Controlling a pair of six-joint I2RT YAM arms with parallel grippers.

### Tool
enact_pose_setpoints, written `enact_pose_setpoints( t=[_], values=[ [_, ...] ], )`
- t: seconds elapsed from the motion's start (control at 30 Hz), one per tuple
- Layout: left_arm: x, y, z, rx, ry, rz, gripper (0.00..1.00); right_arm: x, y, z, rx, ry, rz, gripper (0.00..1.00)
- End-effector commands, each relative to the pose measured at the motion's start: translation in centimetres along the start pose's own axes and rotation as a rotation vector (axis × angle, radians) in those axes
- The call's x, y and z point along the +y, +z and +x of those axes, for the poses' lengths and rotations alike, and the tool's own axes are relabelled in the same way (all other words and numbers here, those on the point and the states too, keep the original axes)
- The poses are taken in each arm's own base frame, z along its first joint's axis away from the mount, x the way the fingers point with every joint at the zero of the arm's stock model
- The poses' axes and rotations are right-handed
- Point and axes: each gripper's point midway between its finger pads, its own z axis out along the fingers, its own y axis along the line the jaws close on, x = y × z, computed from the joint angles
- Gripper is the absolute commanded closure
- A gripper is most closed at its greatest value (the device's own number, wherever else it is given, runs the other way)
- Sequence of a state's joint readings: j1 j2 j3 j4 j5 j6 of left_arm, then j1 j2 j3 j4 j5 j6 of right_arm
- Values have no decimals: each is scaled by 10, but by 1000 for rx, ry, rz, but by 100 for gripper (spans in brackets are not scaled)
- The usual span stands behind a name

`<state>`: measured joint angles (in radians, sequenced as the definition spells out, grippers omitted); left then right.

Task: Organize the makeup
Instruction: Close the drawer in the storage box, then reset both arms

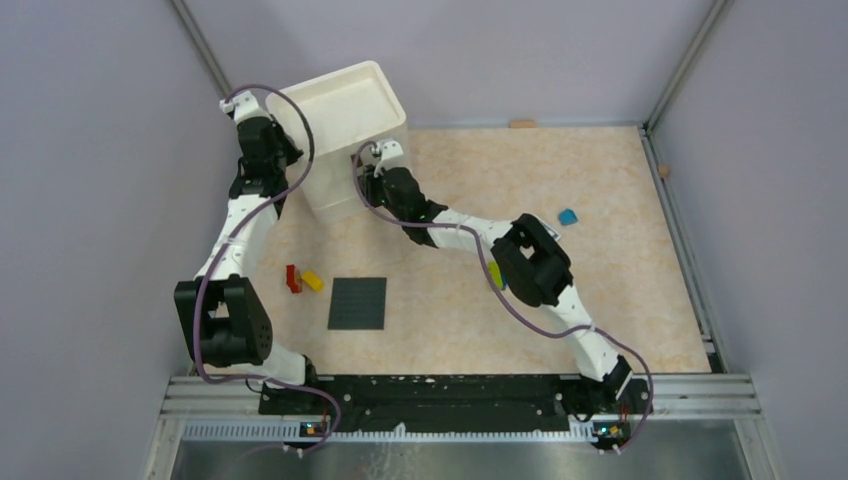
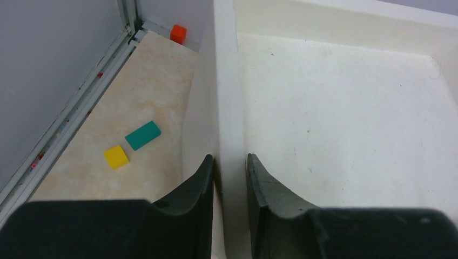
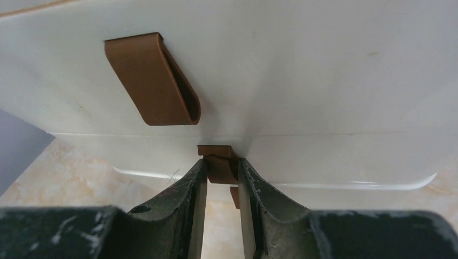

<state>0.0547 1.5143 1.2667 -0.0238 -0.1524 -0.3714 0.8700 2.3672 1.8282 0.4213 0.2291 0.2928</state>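
White drawer unit gripped by both arms, no makeup seen

First the left fingers [image 2: 204,178] pinch shut on its wall; the right fingers [image 3: 195,186] squeeze a brown drawer pull on its front. I think tight grips and a slow, level move are best. No makeup shows in any view. No words or labels can be read.

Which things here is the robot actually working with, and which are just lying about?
In the job: white drawer unit, left claw clamped on its wall, right claw pinching a brown drawer pull on its front. No makeup shows.
Lying about: red brick, yellow brick, dark studded plate, blue piece, teal brick, orange cube.
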Motion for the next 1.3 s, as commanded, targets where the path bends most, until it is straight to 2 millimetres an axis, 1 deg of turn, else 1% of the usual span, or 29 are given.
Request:
enact_pose_setpoints(
  t=[0.0,0.1,0.2,0.23,0.27,0.3,0.33,0.37,0.4,0.43,0.47,0.5,0.57,0.63,0.67,0.7,0.73,0.77,0.83,0.87,0.93,0.97,1.0,1.03,1.07,1.17,1.27],
  values=[
    [-21,-11,48,177,-2,113,100,5,3,-34,-87,39,-28,73],
    [-21,-12,49,179,-2,113,100,2,-13,-41,-108,36,-33,73],
    [-23,-15,44,176,0,115,100,1,-39,-54,-125,20,-46,73],
    [-23,-18,41,173,0,115,100,2,-50,-59,-129,13,-57,73],
    [-24,-20,38,171,1,114,100,4,-65,-71,-140,8,-71,73],
    [-24,-23,36,169,1,110,100,3,-78,-76,-141,1,-75,73],
    [-25,-26,33,168,3,108,100,1,-91,-78,-136,-5,-74,72],
    [-25,-30,31,165,5,108,97,-1,-104,-79,-128,-9,-76,72],
    [-26,-34,28,161,6,109,87,-2,-117,-84,-128,-13,-83,72],
    [-26,-38,24,153,6,112,80,-4,-130,-85,-119,-19,-84,72],
    [-28,-43,18,141,7,119,74,-6,-141,-86,-108,-20,-80,71],
    [-29,-49,13,128,8,125,69,-10,-152,-82,-81,-20,-71,71],
    [-31,-61,2,103,11,138,50,-17,-172,-82,-42,-28,-50,70],
    [-33,-73,-11,75,17,149,33,-27,-192,-77,12,-32,-8,68],
    [-34,-80,-16,62,21,154,23,-33,-202,-75,33,-33,15,67],
    [-34,-87,-22,49,27,159,12,-40,-214,-69,71,-42,38,65],
    [-35,-95,-27,36,33,164,3,-45,-223,-67,89,-48,56,63],
    [-35,-102,-31,25,38,167,1,-51,-232,-65,111,-54,81,61],
    [-36,-117,-39,8,54,186,1,-63,-251,-61,161,-63,130,54],
    [-36,-127,-43,-4,62,193,1,-69,-262,-58,194,-68,156,51],
    [-29,-143,-35,15,71,186,1,-83,-282,-51,255,-73,224,43],
    [-32,-153,-28,36,74,224,1,-90,-291,-48,284,-76,256,37],
    [-31,-163,-21,49,75,236,1,-95,-300,-44,310,-80,278,30],
    [-28,-172,-11,68,78,249,1,-100,-308,-38,343,-89,290,22],
    [-25,-180,-2,82,84,258,1,-104,-315,-32,379,-101,297,18],
    [-9,-199,29,137,103,243,1,-116,-332,-16,480,-90,331,15],
    [6,-213,58,197,110,218,1,-122,-341,4,591,44,286,11]
  ],
)
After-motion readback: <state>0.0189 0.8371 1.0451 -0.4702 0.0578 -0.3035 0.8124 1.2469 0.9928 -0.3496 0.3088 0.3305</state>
